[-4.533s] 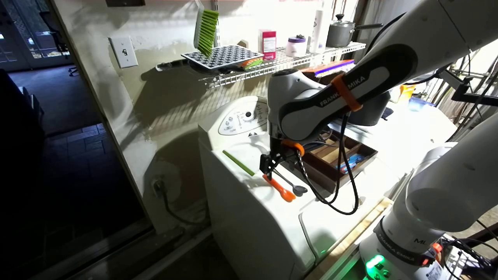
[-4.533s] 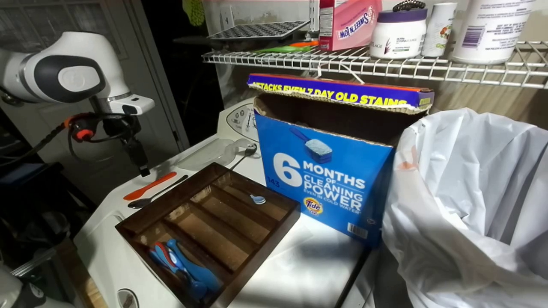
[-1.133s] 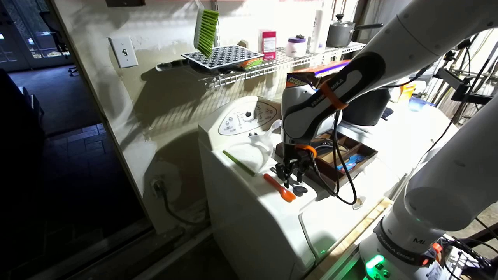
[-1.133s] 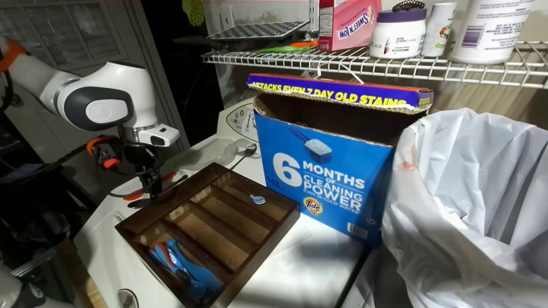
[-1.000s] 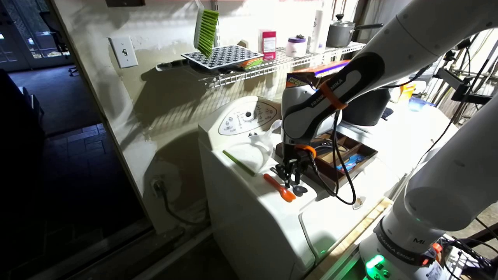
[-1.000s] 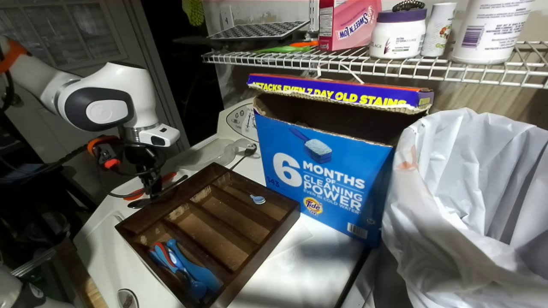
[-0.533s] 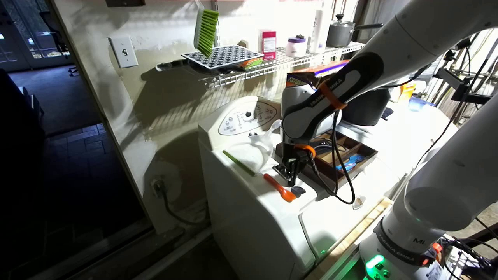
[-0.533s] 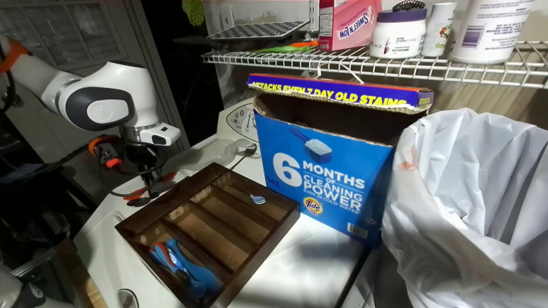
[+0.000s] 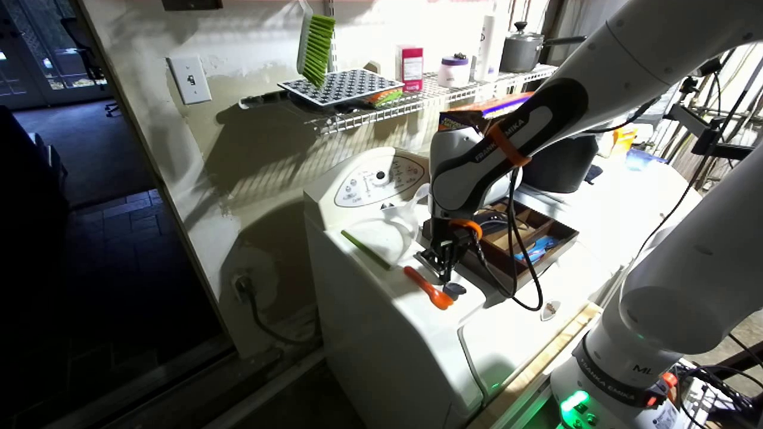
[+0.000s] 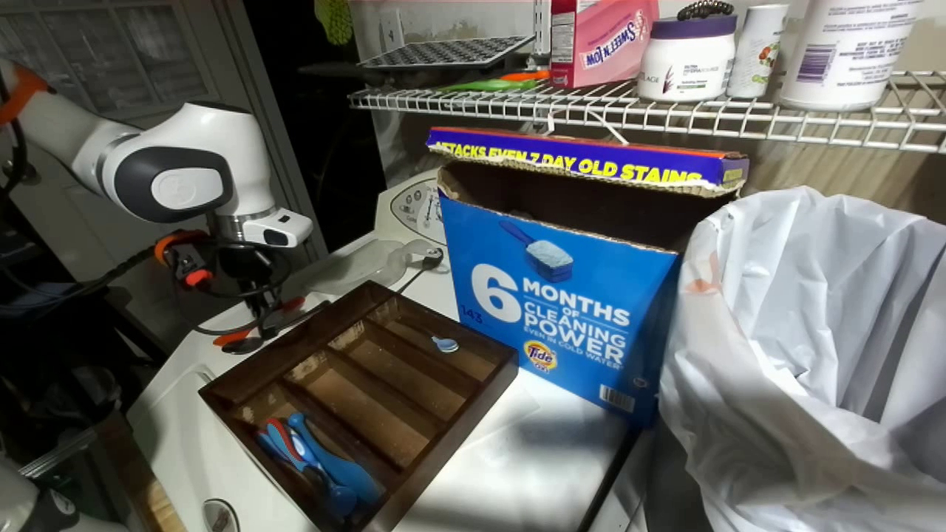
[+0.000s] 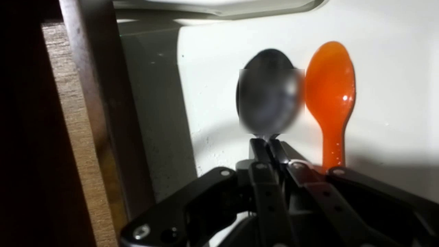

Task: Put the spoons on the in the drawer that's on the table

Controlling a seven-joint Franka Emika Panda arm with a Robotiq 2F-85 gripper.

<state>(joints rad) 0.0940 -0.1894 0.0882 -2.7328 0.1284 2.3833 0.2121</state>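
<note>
My gripper (image 11: 267, 143) is shut on the thin handle of a dark spoon (image 11: 269, 99), just behind its bowl. The handle's far part is hidden behind the fingers. In an exterior view this dark spoon (image 9: 454, 290) is low over the white table (image 10: 510, 458); whether it touches the top I cannot tell. An orange-red spoon (image 11: 331, 92) lies close beside it, bowl pointing the same way. In both exterior views the brown drawer (image 10: 451, 441) sits on the table beside my gripper. Its wall also runs along the left of the wrist view.
Blue utensils (image 10: 318, 462) fill one drawer compartment and a small light-blue spoon (image 10: 446, 344) another. Behind the drawer stand a blue detergent box (image 10: 562, 295) and a bag-lined bin (image 10: 798, 332). A clear dustpan with a green edge (image 9: 365, 249) lies nearby, under a wire shelf (image 10: 650, 122).
The jaws were apart around the dark spoon and have closed on its handle. Its bowl has shifted and risen slightly with a small upward motion of my gripper. The orange-red spoon stays put.
</note>
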